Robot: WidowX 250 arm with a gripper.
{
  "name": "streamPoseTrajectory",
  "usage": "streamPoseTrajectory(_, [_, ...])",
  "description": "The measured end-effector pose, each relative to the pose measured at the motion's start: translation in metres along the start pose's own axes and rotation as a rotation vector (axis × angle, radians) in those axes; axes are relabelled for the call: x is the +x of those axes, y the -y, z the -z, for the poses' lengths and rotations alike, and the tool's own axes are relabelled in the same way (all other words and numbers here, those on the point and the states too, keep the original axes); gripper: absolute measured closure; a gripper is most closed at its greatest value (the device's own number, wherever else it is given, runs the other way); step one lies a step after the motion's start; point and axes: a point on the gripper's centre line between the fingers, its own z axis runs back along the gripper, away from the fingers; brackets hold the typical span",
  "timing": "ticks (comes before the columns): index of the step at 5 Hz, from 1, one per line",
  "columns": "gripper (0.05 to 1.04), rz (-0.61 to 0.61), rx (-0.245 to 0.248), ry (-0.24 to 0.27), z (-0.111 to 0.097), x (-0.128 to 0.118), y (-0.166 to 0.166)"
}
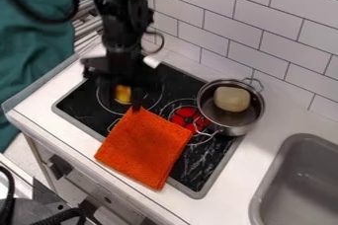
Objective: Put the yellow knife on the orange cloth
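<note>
The black gripper hangs low over the back-left part of the stove. A small yellow-orange piece, which looks like part of the yellow knife, shows right at the gripper's lower end, over the left burner ring. Most of its shape is hidden by the dark gripper, and whether it is held cannot be made out. The orange cloth lies spread flat over the stove's front edge and the white counter, its top corner just below the gripper.
A metal pot with a pale round lump in it stands at the back right of the stove, beside a red burner pattern. The grey sink is at the lower right; a tiled wall rises behind.
</note>
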Motion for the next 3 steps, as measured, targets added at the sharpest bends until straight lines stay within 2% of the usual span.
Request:
streamPoseTrajectory(1, [0.591, -0.007, 0.001, -0.031, -0.003, -0.033, 0.006])
streamPoseTrajectory(2, [0.591, 0.001, -0.014, -0.053, 0.002, -0.056, 0.015])
streamPoseTrajectory(3, [0.591, 0.001, -0.003, -0.097, 0.013, -0.063, 0.023])
